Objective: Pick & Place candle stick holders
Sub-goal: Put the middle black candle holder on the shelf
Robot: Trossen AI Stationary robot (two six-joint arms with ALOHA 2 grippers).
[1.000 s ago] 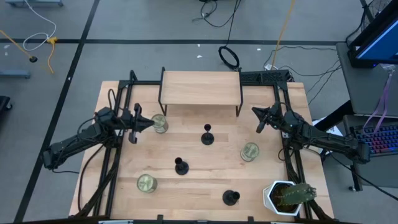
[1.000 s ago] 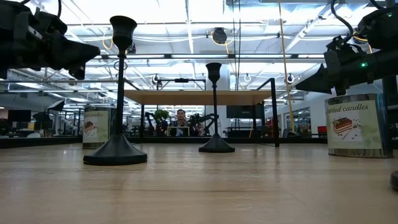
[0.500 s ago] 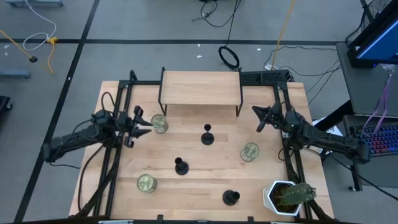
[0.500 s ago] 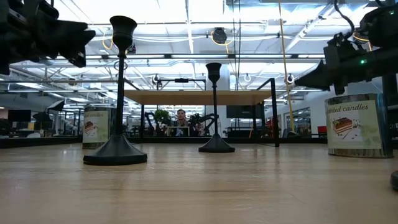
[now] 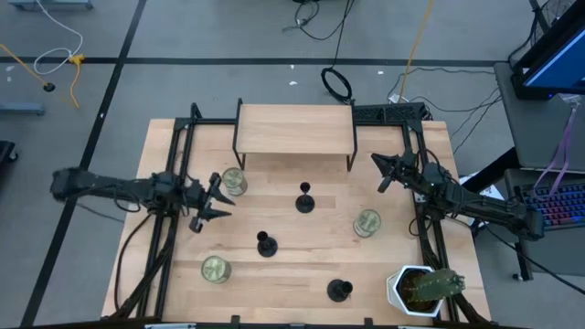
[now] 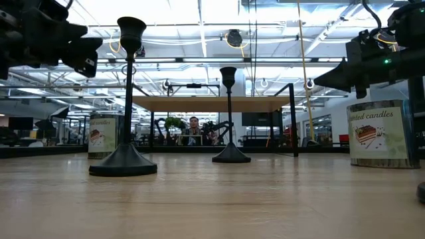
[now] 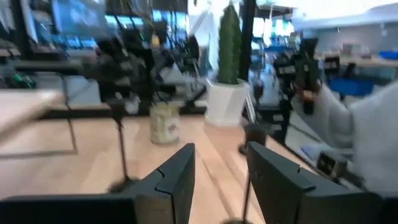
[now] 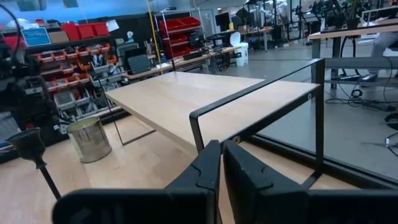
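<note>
Three black candle stick holders stand upright on their round bases on the wooden table: one in the middle (image 5: 304, 199), one nearer the front (image 5: 265, 243), one at the front right (image 5: 340, 290). In the low view two show whole (image 6: 126, 99) (image 6: 229, 113). My left gripper (image 5: 218, 205) hovers open left of the middle, holding nothing; its wrist view (image 7: 217, 180) looks across the table past a holder (image 7: 119, 143). My right gripper (image 5: 382, 174) waits shut at the far right, above the table.
A wooden shelf on black legs (image 5: 294, 128) stands at the far edge. Candle jars sit at the far left (image 5: 234, 181), the right (image 5: 367, 222) and the front left (image 5: 216, 269). A potted cactus (image 5: 420, 288) stands in the front right corner.
My left gripper has opened and moved away from the far-left jar toward the table's near edge, while its arm has swung out to the left. Nothing on the table has moved.
</note>
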